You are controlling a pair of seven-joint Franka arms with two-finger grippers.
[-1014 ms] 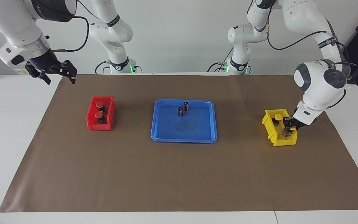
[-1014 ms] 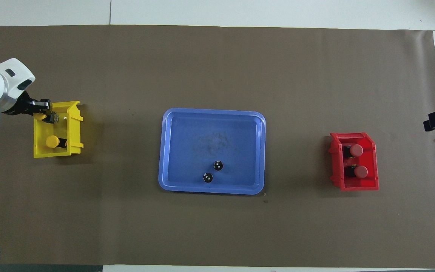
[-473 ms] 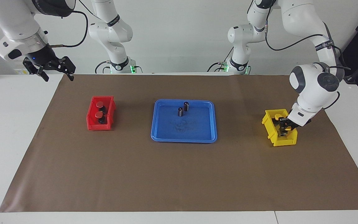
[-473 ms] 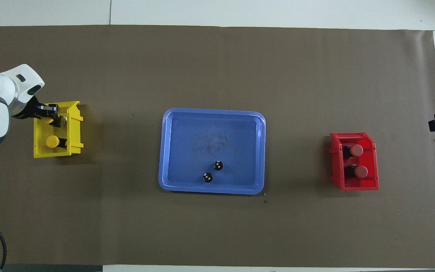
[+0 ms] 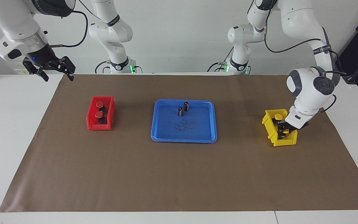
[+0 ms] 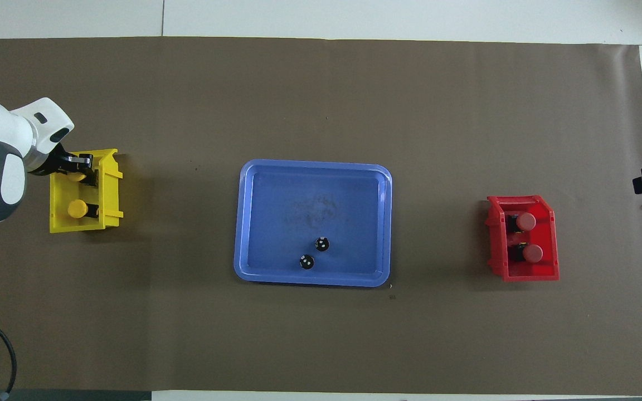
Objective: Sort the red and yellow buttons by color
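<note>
While the left claw (image 5: 282,132) is clenched on a yellow-capped push-button switch (image 6: 77,176) inside the yellow plastic bin (image 5: 286,142), the release is best delayed until the dark base is judged seated on the bin floor. Just beside the claw, a second yellow-capped switch (image 5: 278,117) is lying and should not be knocked. Two red-capped switches (image 5: 99,109) are held in the red plastic bin (image 5: 111,109), below the released, waiting right claw (image 5: 57,74).

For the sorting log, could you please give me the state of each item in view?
Red buttons: both in red bin.
Yellow button: lying in yellow bin.
Second yellow button: gripped, inside yellow bin.
Left gripper: shut on it.
Right gripper: open, waiting.
Blue tray: holds two dark cylinders.
</note>
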